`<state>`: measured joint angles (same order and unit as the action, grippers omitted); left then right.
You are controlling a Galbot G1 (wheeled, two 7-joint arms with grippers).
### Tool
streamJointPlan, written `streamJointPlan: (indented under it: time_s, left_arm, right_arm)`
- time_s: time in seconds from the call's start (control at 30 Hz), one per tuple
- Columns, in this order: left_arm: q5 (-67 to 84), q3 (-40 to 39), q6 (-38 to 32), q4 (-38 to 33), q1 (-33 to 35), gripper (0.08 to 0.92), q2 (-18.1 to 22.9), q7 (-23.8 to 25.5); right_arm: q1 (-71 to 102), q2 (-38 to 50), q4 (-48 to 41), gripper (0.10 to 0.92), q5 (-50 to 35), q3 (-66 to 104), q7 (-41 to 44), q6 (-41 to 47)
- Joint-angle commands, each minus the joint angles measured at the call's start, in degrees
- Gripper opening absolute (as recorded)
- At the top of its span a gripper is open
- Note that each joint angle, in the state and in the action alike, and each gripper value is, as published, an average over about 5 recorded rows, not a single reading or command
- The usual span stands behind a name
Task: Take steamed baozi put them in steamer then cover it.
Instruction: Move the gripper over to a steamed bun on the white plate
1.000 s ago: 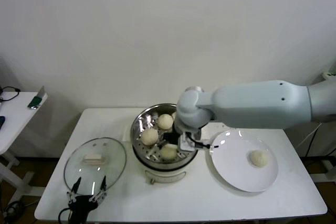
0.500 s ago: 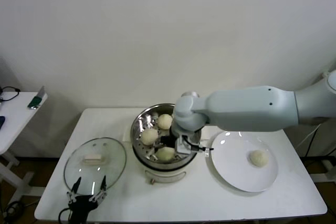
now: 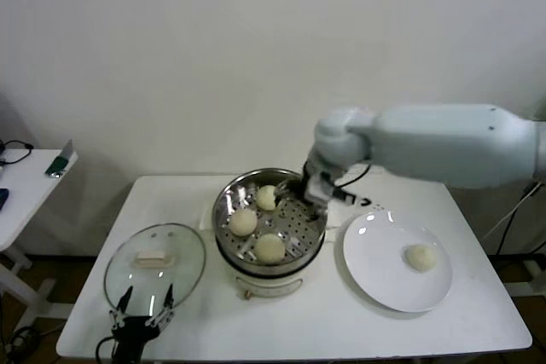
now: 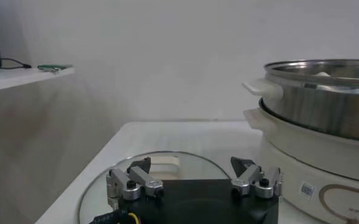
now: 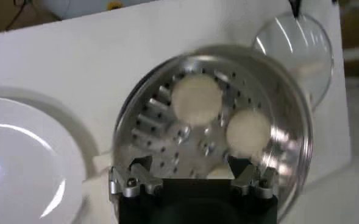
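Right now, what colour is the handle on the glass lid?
Cream-white, on the cover, clearest in the head view.

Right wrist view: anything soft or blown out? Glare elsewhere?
Right wrist view: whole frame motion-blurred, baozi edges smeared, plate streaked with highlights. Head view: sharp except the motion-blurred right arm and gripper, small glints on the cover glass and steamer rim. Left wrist view: evenly lit, steamer wall faintly reflective.

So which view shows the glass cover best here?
The head view: the whole cover lies flat on the table left of the steamer, handle visible. The left wrist view shows it only edge-on behind the open left gripper. The right wrist view catches just part, beyond the steamer.
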<state>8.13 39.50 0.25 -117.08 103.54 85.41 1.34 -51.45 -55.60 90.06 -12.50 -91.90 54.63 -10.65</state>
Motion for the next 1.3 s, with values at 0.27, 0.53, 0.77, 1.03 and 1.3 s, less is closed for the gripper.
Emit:
streamJointPlan:
  time_s: [0.27, 0.53, 0.77, 1.03, 1.3]
  left_arm:
    - [0.31, 0.10, 0.14, 0.16, -0.93, 0.823, -0.13, 0.08]
    - [0.78, 0.36, 0.05, 0.25, -1.07, 0.823, 0.04, 0.14]
    - [0.95, 0.48, 0.03, 0.31, -1.02, 0.823, 0.37, 0.17]
    - [0.68, 0.48, 0.12, 0.32, -0.68, 0.823, 0.51, 0.15]
    - [0.53, 0.59, 0.25, -0.12, -0.09, 0.823, 0.52, 0.16]
  right_arm:
    - [1.19, 26.82, -11.59, 0.823, -11.08, -12.40, 6.74, 12.82]
    - [20.14, 31.32, -13.65, 0.823, -0.39, 1.08, 3.32, 16.58]
    - [34.36, 31.78, -14.00, 0.823, 3.82, 12.79, -0.35, 20.47]
    - [43.64, 27.80, -18.76, 0.823, 5.49, 22.38, -3.70, 22.09]
    - [44.09, 23.26, -22.38, 0.823, 5.67, 23.62, -4.62, 22.19]
